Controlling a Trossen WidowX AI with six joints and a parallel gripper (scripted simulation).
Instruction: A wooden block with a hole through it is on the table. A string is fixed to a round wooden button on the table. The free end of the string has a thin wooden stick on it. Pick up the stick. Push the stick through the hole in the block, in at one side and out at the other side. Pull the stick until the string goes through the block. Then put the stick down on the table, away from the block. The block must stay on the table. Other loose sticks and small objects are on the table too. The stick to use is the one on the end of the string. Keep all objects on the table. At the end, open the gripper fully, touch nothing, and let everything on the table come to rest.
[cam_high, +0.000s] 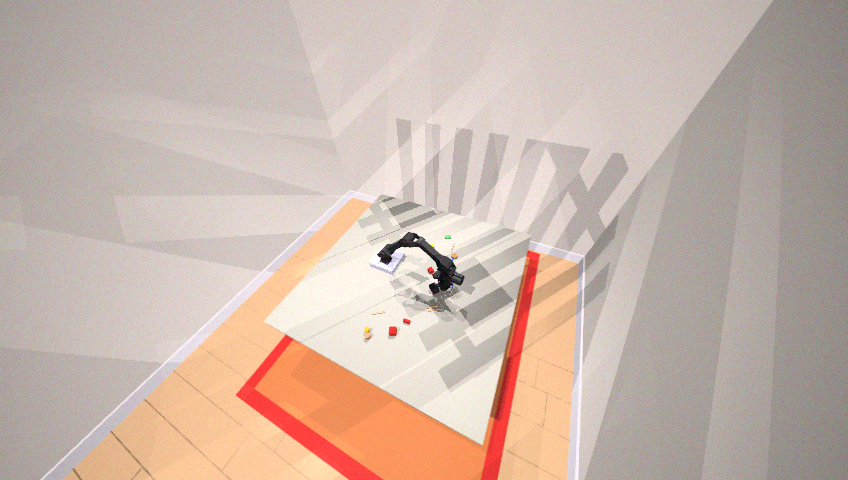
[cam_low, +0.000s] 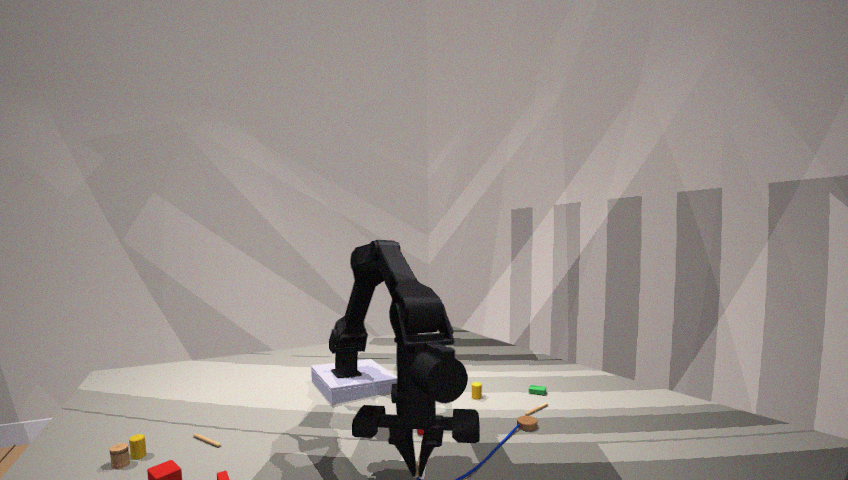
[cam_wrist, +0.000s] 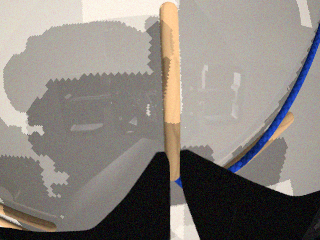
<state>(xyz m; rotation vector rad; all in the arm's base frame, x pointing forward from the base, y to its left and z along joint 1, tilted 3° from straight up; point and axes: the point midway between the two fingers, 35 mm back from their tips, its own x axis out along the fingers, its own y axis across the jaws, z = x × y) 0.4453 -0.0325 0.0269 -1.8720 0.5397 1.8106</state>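
My gripper (cam_low: 418, 475) (cam_wrist: 171, 160) is shut on a wooden stick (cam_wrist: 171, 75), held near its string end. The stick points away from the fingers in the wrist view. Blue string (cam_wrist: 284, 111) (cam_low: 502, 443) shows at the stick's held end and curves off to the right. In the exterior view it runs to the round wooden button (cam_low: 527, 423) (cam_high: 454, 255). The fingertips are low, near the bottom edge of the exterior view; their height above the table is unclear. I cannot make out the holed wooden block in any view.
Loose sticks (cam_high: 377, 312) (cam_low: 207, 440) (cam_wrist: 289, 120) lie around, one beneath the string in the wrist view. A red block (cam_high: 392, 330) (cam_low: 164, 471), yellow cylinder (cam_high: 367, 328) (cam_low: 137, 446) and wooden cylinder (cam_low: 119, 456) stand front left. A green block (cam_high: 447, 236) (cam_low: 537, 390) lies behind the button.
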